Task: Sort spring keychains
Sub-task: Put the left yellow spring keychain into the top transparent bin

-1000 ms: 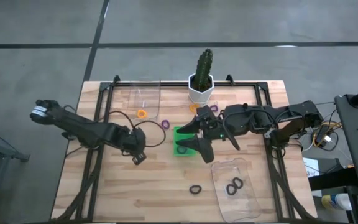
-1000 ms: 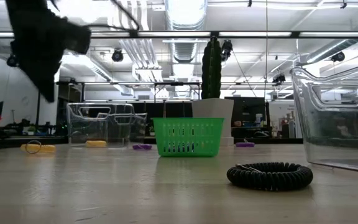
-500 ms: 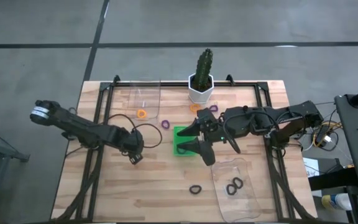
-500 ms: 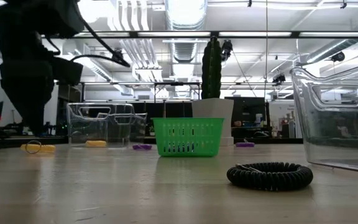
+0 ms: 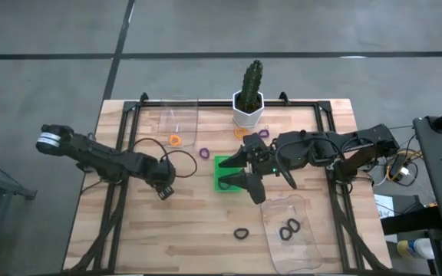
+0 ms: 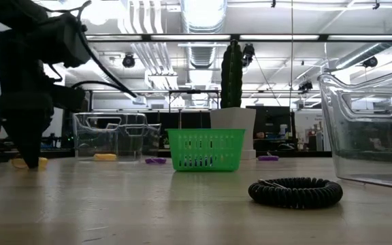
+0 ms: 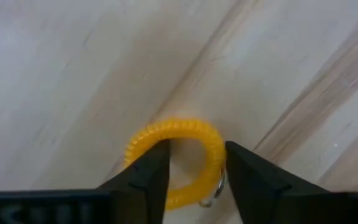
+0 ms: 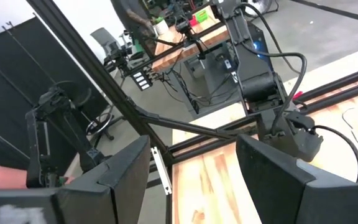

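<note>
My left gripper [image 7: 194,165] is open, lowered to the table left of the green tray [image 5: 222,173]. Its fingers straddle one side of a yellow spring keychain [image 7: 191,134] that lies flat on the wood; the low view shows the same keychain [image 6: 38,162] at the fingertips. In the high view that gripper [image 5: 163,189] hides it. My right gripper [image 5: 238,172] hovers open over the green tray, holding nothing. Other keychains lie loose: orange [image 5: 175,140], purple [image 5: 203,152], black [image 5: 241,232]. My left gripper comes at the yellow keychain from above, pointing down. One finger [image 7: 151,174] stands at the ring's inside and the other [image 7: 244,174] outside its side arc [image 7: 218,155]. The ring lies flat on the table. I cannot tell whether a finger touches it.
A clear tray [image 5: 291,207] at the near right holds black keychains [image 5: 288,229]. Another clear tray [image 5: 179,115] stands at the far edge beside a potted cactus [image 5: 249,96]. An orange [image 5: 239,133] and a purple keychain [image 5: 263,133] lie near the pot.
My left gripper has come down from above the table until its fingertips reach the wood at the yellow keychain, shifting slightly toward the table's left and far side. My right arm has kept still.
</note>
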Action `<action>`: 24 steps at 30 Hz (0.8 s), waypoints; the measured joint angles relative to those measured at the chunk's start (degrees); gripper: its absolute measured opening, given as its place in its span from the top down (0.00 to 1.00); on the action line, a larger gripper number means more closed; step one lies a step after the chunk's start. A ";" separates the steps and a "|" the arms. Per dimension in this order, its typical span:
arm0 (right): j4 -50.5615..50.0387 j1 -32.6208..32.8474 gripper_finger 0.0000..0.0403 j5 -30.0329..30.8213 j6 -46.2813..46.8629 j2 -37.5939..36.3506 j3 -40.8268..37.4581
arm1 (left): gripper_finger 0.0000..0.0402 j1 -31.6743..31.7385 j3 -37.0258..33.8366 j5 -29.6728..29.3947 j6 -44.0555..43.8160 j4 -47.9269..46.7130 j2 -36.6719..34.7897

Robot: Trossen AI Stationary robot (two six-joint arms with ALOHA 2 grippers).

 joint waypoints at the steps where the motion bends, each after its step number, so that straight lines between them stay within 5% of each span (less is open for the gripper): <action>1: 0.01 0.00 0.42 0.00 -0.01 0.00 0.00 | 0.69 0.00 0.10 0.05 -0.03 -0.20 0.00; 4: 0.01 0.00 0.42 -0.02 -0.01 0.00 0.00 | 0.92 -0.08 1.74 2.88 -0.68 -0.56 0.23; 12: 0.03 0.09 0.42 -0.02 -0.01 0.00 0.00 | 0.99 -1.83 15.11 5.64 -3.88 -0.26 -0.62; 24: 0.07 0.48 0.42 -0.07 -0.05 0.00 0.00 | 0.99 0.11 42.45 -18.64 12.18 -8.85 -1.86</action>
